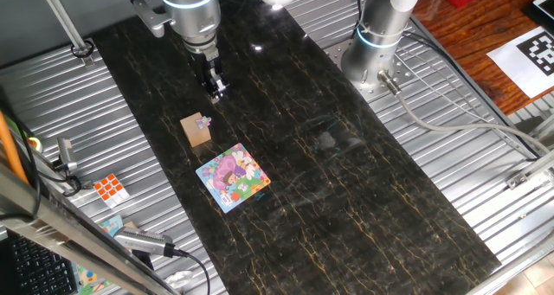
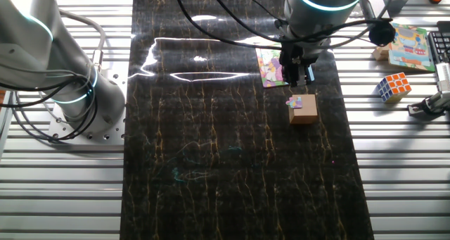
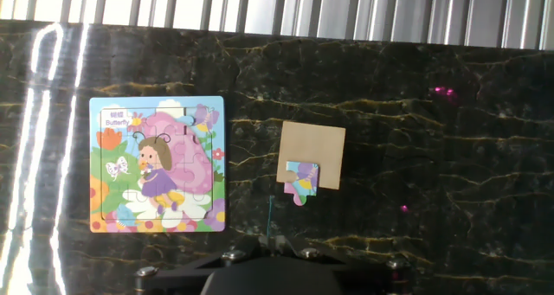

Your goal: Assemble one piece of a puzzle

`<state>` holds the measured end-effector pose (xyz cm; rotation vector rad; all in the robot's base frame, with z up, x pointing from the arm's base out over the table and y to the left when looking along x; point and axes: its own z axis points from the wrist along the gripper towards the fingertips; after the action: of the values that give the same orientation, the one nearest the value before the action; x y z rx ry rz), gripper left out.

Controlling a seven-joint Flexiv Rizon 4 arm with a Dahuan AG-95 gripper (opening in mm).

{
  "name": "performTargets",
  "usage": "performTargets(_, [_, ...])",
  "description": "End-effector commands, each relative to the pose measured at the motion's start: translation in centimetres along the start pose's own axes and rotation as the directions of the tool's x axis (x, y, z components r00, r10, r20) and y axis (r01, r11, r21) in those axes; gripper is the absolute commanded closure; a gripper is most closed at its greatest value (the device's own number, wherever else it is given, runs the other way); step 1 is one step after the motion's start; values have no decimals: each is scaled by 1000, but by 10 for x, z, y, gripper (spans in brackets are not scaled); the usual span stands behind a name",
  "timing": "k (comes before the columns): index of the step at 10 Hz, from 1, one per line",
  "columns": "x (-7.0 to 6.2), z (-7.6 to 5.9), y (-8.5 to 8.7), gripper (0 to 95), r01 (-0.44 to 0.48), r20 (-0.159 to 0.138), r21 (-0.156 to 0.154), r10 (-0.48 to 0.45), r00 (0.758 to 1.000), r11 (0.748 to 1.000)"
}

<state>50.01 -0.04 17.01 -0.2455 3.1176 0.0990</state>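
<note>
Hanging up above the dark tabletop (image 1: 346, 191), the claw (image 1: 216, 89) points straight down from the big silver arm (image 1: 192, 14). Its two black fingers sit close together and there is nothing between them. How wide the gap is, I cannot tell. The claw is in the air and touches nothing.

Just below the claw in one fixed view is a tan block (image 1: 196, 130). The claw is near the block but not over it. From the other fixed view the claw (image 2: 298, 72) hangs between the block (image 2: 303, 108) and the puzzle (image 2: 271, 66), and hides part of the puzzle.

The piece (image 3: 301, 182) lies on the block (image 3: 312, 156). It is small, purple and blue. It sits at one corner of the block and sticks out a little over the edge.

The puzzle (image 3: 157, 163) lies flat on the tabletop, just beside the block but not touching it. It shows a bug girl in a purple dress with flowers around her.

Off on the ribbed metal at the side sits a colored cube (image 1: 110, 188), well apart from the block.
</note>
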Motion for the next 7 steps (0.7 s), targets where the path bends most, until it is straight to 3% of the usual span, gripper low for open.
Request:
performTargets(1, [0,0,0,950,-7,2,-3,7,1000,1000])
performTargets(7, [0,0,0,950,-10,8,-5,10,1000,1000])
